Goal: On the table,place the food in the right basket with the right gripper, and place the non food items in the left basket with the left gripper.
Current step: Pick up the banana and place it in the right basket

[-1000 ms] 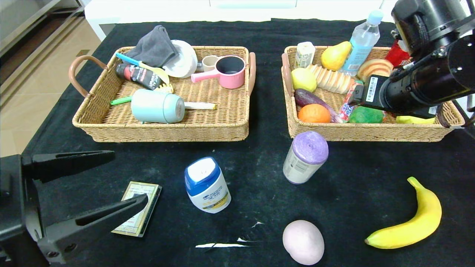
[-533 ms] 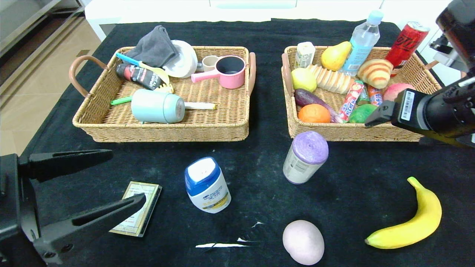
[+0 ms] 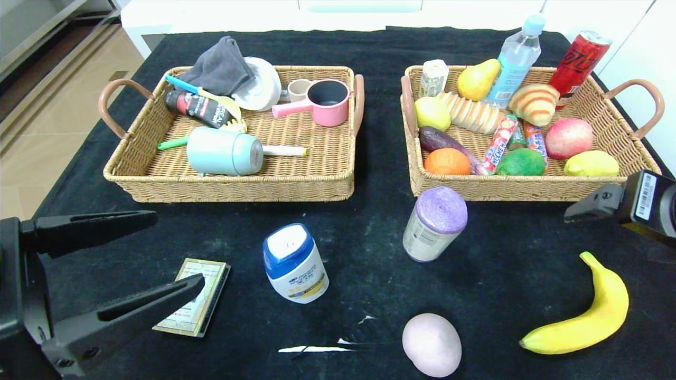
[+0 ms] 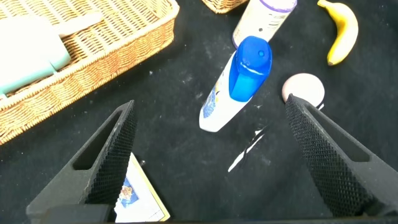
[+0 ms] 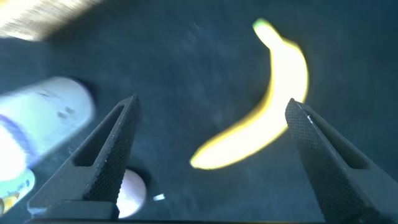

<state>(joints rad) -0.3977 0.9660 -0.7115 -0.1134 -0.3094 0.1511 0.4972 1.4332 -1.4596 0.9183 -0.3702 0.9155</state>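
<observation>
Head view: sorting is well along but not finished. Left basket (image 3: 122, 158) already holds non-food: grey cloth (image 3: 219, 67), white roll (image 3: 262, 84), pink pot (image 3: 323, 102), mint mug (image 3: 224, 151) on its side, dark tube (image 3: 194, 108), brush-type items. Right basket (image 3: 607, 186) is packed with food: pear (image 3: 477, 78), bread (image 3: 470, 113), croissant (image 3: 534, 103), orange (image 3: 447, 161), eggplant (image 3: 441, 141), apple (image 3: 568, 138), lemon (image 3: 591, 163), green item (image 3: 520, 162), candy sticks, water bottle (image 3: 515, 59), red can (image 3: 578, 55), small carton (image 3: 433, 77).

Left on the black surface (image 3: 369, 237): banana (image 3: 589, 311) near the right edge and pale egg-shaped item (image 3: 432, 344) at the front, both probably food for the right basket. Non-food remaining, by my read: blue-capped bottle (image 3: 293, 262), purple-capped container (image 3: 434, 223) just in front of the right basket, small flat box (image 3: 193, 303) front-left. So roughly five items to go.

Right pincer (image 5: 211, 155) is wide open, empty, and hangs above the banana in the right wrist view; banana looks like the next pick. Left pincer (image 3: 153, 253) is also fully open and empty, low at front-left, lower finger overlapping the flat box in head view; contact cannot be told. Left wrist view shows the blue-capped bottle between its fingers but farther off.
</observation>
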